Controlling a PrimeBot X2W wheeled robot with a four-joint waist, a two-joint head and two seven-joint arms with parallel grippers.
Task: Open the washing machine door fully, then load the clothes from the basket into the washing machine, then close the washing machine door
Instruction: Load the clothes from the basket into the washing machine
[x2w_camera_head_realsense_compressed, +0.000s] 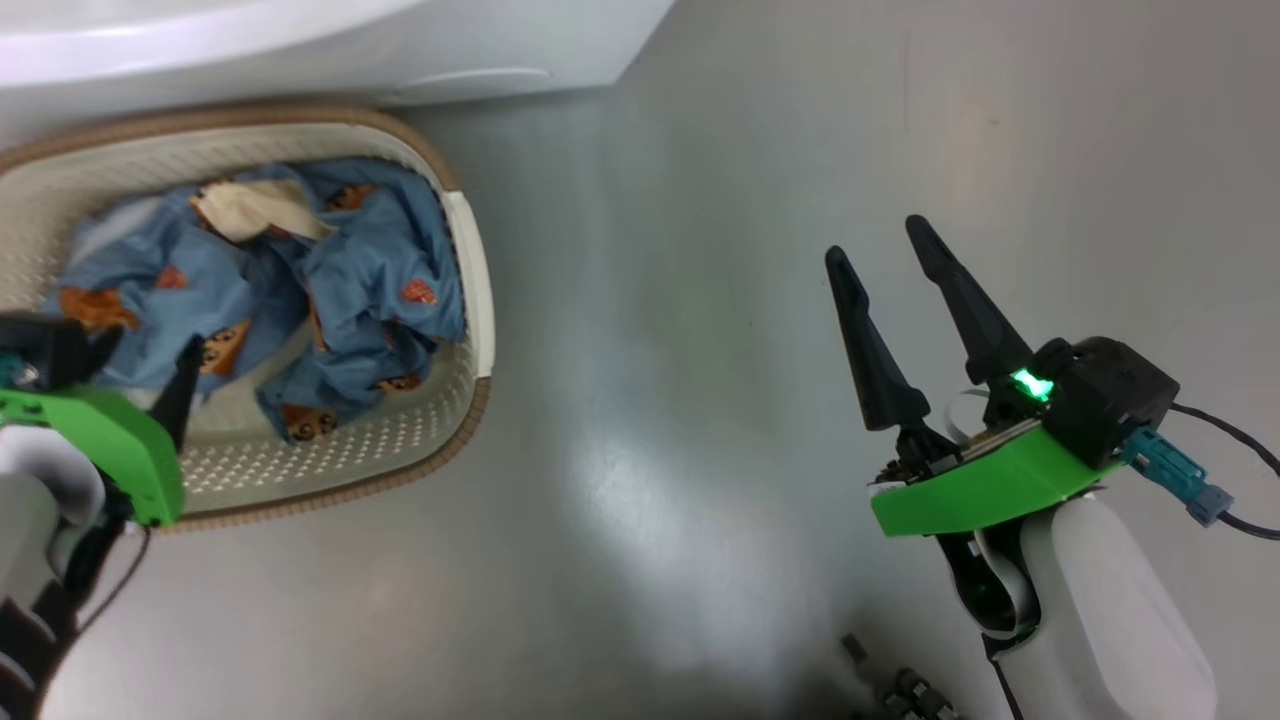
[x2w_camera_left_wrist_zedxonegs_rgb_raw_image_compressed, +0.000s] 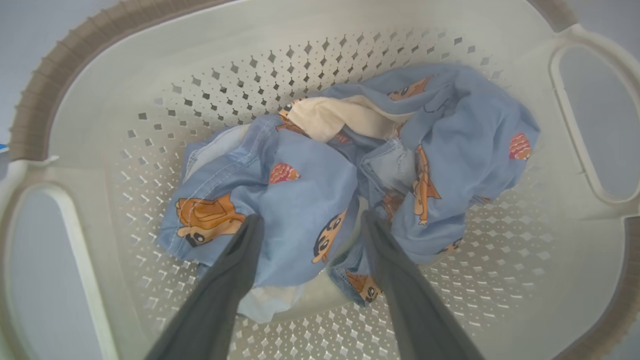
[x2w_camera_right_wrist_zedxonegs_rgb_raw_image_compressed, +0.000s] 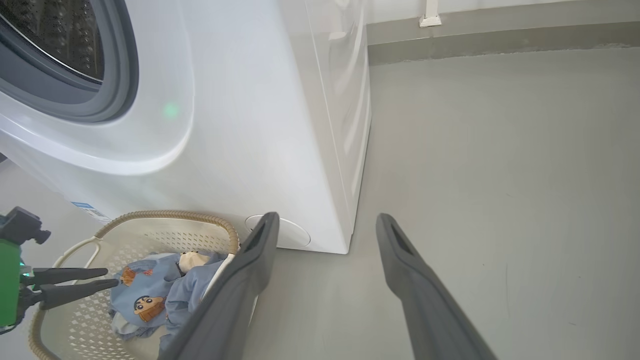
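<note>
Currently the clothes (x2w_camera_left_wrist_zedxonegs_rgb_raw_image_compressed: 320, 175) lie crumpled in the basket (x2w_camera_left_wrist_zedxonegs_rgb_raw_image_compressed: 150, 75): blue fabric w/ orange cartoon prints, some white cloth showing. Left fingers (x2w_camera_left_wrist_zedxonegs_rgb_raw_image_compressed: 235, 270) are spread apart, tips straddling the near fold of the pile; touching or not, can't tell. Basket sits on grey floor (x2w_camera_head_realsense_compressed: 700, 300), just in front of the washing machine (x2w_camera_right_wrist_zedxonegs_rgb_raw_image_compressed: 240, 125), whose drum opening w/ grey gasket (x2w_camera_right_wrist_zedxonegs_rgb_raw_image_compressed: 120, 75) is uncovered. Right fingers (x2w_camera_head_realsense_compressed: 870, 350) also apart, holding nothing, over bare floor, well apart from basket.
</note>
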